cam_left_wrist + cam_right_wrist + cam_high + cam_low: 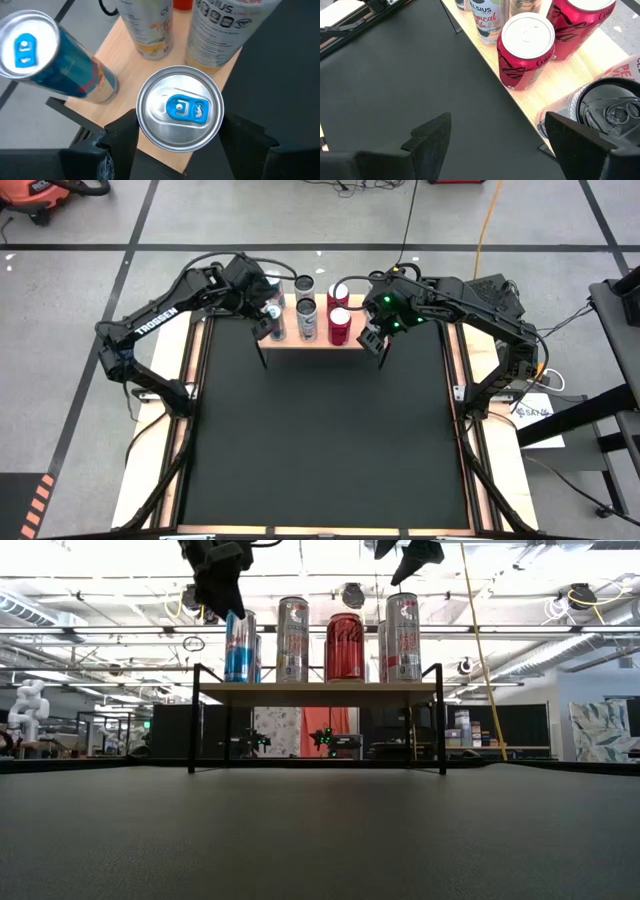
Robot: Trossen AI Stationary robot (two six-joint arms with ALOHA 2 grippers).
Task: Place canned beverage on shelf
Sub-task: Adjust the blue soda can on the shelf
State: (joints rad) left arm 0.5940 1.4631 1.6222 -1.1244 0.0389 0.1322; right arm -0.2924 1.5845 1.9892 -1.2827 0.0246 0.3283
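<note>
The shelf (pixel 320 690) stands at the far end of the black tabletop (pixel 320 430), raised on thin black legs, so everything of interest sits at that back edge.

At the shelf's left end, the left gripper (pixel 268 323) hangs over a blue-tabbed can (pixel 180 107). Its jaws stand part shut on either side of the can's rim, apparently gripping it; the can looks set down on the board, so this reads as a grasp just before lifting. Right behind it on the shelf stands a second blue can (pixel 30 47).

Toward the middle of the shelf are a silver can (pixel 307 315) and a red can (pixel 340 328), each with another can behind it, filling the board two deep.

At the shelf's right end, the right gripper (pixel 375 340) hovers above a pale can with a black top (pixel 612 107). Its jaws are spread wide and hold nothing, with that can lying under one finger rather than between them.
</note>
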